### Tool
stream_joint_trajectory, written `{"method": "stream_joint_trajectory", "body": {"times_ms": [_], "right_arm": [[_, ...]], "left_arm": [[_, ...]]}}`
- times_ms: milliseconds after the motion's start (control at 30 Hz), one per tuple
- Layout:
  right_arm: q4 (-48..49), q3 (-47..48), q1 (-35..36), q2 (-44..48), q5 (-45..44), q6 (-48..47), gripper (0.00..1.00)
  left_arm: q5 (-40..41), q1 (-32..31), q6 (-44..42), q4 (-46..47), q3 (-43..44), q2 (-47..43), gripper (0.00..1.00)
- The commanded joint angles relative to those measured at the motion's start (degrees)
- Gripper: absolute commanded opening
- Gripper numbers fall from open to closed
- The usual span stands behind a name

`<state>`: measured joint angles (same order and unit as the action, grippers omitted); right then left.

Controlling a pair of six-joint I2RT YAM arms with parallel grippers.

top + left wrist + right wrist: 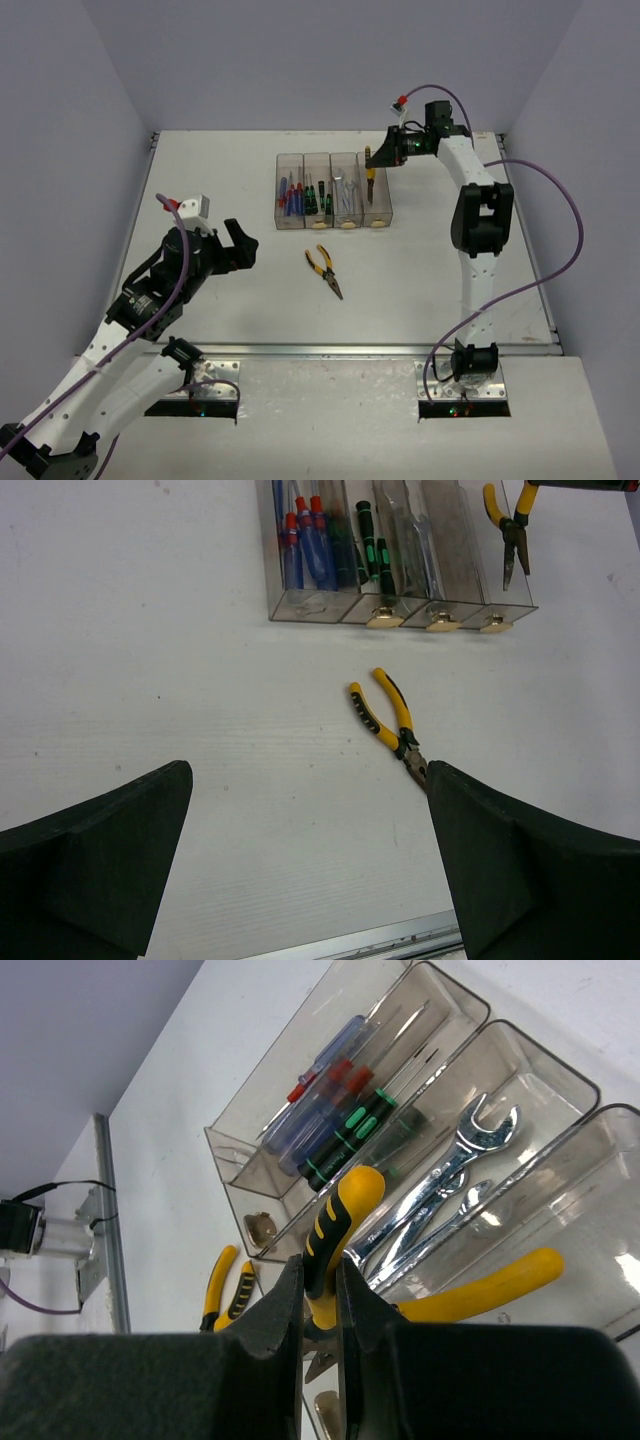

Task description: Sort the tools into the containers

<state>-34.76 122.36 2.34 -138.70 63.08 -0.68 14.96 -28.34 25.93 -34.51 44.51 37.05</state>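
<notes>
Top external view: the right gripper is positioned over the far end of the rightmost bin of the containers, and the held pliers hang from it nose down above that bin; whether the nose is below the bin rim cannot be determined. Right wrist view: the fingers are nearly together, clamped on one yellow-and-black handle of the held pliers, while the other handle sticks out to the side across the bin. Bin contents from left to right in the top view: blue/red-handled screwdrivers, green/black-handled screwdrivers, wrenches, then the bin beneath the right gripper. The second pliers lie flat on the table, near the tab ends of the containers but not touching them, with handles spread and pointing toward the bins. The left gripper is spread wide with nothing between its fingers, and it is well apart from the containers. Left wrist view: the second pliers lie ahead of the left gripper, with the nose close to the tip of the finger on the right of the picture
</notes>
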Motion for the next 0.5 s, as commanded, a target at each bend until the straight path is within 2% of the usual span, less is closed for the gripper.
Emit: {"method": "stream_joint_trajectory", "body": {"times_ms": [0, 267, 300, 333, 467], "right_arm": [[3.2, 4.0, -1.4, -0.5, 3.1, 2.0, 0.0], [4.2, 1.2, -1.3, -1.2, 0.6, 1.3, 0.06], [3.7, 1.2, -1.3, -1.1, -0.3, 1.1, 0.15], [3.9, 0.8, -1.3, -0.9, -0.1, 1.1, 0.2], [4.3, -0.5, -1.2, 0.6, -2.8, 1.1, 0.54]], "left_arm": [[-0.3, 0.4, -0.4, 2.8, 0.0, 0.1, 1.0], [-0.4, 0.4, -0.4, 2.8, 0.1, 0.7, 1.0], [-0.4, 0.4, -0.5, 2.8, 0.1, 0.7, 1.0], [-0.4, 0.4, -0.5, 2.8, 0.1, 0.7, 1.0], [-0.5, 0.4, -0.5, 2.8, 0.1, 0.7, 1.0]]}}
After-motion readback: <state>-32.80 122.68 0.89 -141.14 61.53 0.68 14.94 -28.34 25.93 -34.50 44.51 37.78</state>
